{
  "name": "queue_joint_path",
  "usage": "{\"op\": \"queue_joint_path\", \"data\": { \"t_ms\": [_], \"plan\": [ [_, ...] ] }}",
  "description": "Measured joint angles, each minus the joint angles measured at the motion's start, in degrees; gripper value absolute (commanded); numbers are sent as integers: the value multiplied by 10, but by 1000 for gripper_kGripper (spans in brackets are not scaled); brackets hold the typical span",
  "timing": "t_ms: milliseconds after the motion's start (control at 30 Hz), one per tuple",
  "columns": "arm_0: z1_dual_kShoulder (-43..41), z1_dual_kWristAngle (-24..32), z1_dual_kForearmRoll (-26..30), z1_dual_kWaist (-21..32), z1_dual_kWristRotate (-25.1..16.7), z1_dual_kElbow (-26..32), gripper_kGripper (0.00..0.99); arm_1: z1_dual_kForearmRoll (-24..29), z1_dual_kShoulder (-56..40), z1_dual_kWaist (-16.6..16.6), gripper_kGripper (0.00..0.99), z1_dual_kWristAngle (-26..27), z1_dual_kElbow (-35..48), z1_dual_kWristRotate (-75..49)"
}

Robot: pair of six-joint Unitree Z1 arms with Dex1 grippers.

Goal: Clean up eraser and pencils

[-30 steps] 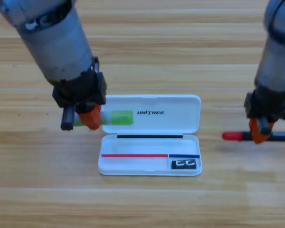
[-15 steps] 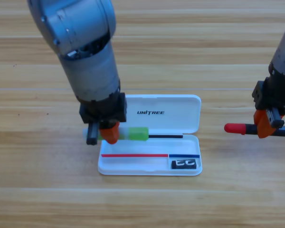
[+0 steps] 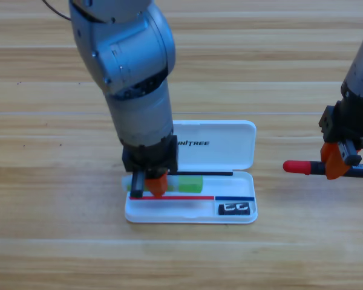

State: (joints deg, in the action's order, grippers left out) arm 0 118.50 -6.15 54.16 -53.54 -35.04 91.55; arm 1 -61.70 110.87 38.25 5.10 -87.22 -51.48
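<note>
A wooden table [image 3: 48, 241] with long pale planks fills the whole view. The left claw [image 3: 150, 184] points down over the left part of the open white case [image 3: 230, 151], pinching the light-green stick [image 3: 187, 183], which lies along the upper edge of the case tray. The eraser [image 3: 235, 208] sits in the small compartment at the tray's right end. The right claw [image 3: 336, 160] is at the right side of the table, well apart from the case, pinching the red-capped marker [image 3: 297, 167], which lies level with its red cap toward the case.
</note>
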Motion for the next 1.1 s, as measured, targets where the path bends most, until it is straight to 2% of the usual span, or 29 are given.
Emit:
{"op": "queue_joint_path", "data": {
  "t_ms": [1067,1100],
  "plan": [
    [31,7,-17,-10,5,1,0,0,0,0,0,0,0,0],
    [31,7,-17,-10,5,1,60,0,0,0,0,0,0,0]
  ]
}}
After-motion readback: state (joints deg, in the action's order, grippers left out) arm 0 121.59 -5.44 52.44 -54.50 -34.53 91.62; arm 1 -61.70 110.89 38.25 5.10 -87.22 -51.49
